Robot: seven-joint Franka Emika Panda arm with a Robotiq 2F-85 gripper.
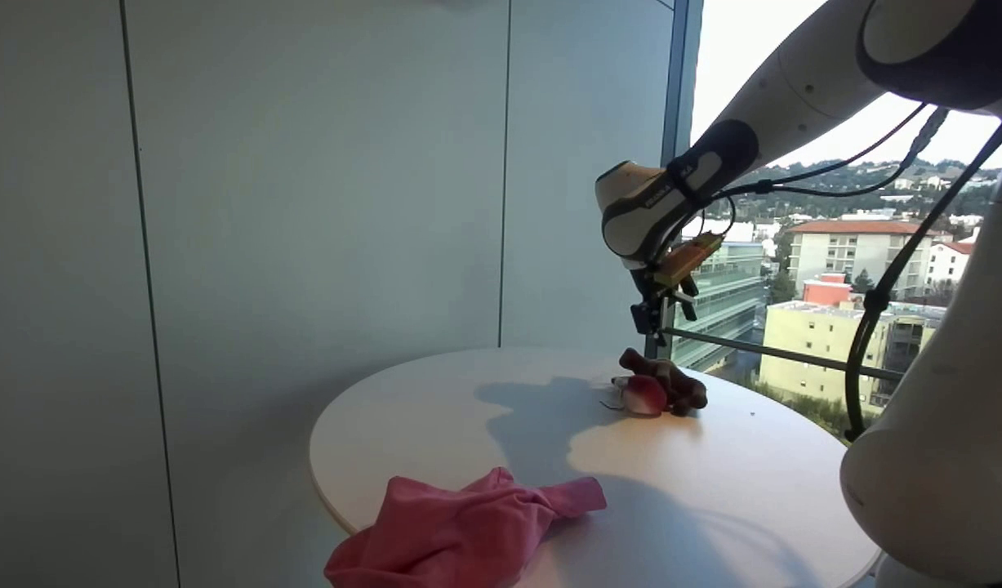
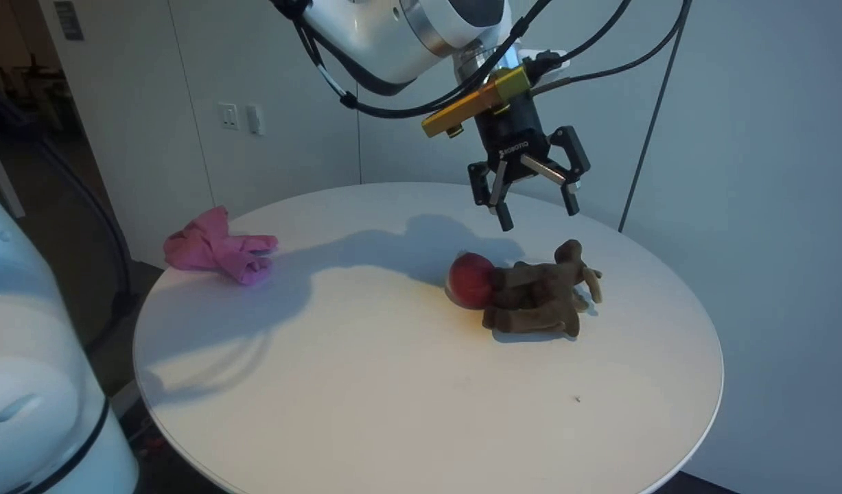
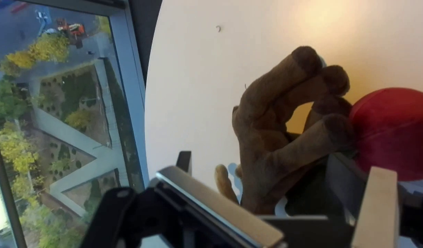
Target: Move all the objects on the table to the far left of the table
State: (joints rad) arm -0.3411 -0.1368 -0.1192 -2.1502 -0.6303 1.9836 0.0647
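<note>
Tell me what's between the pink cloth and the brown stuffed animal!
The round red thing, right beside the brown stuffed animal; then table with a shadow, up to the pink cloth. Both exterior views show this.

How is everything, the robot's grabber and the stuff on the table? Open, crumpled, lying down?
Black two-fingered gripper: open, holding nothing.
Pink cloth: crumpled in a heap.
Brown plush animal: lying on its side.
Red-and-white round object: lying beside the animal, apparently touching it.
</note>
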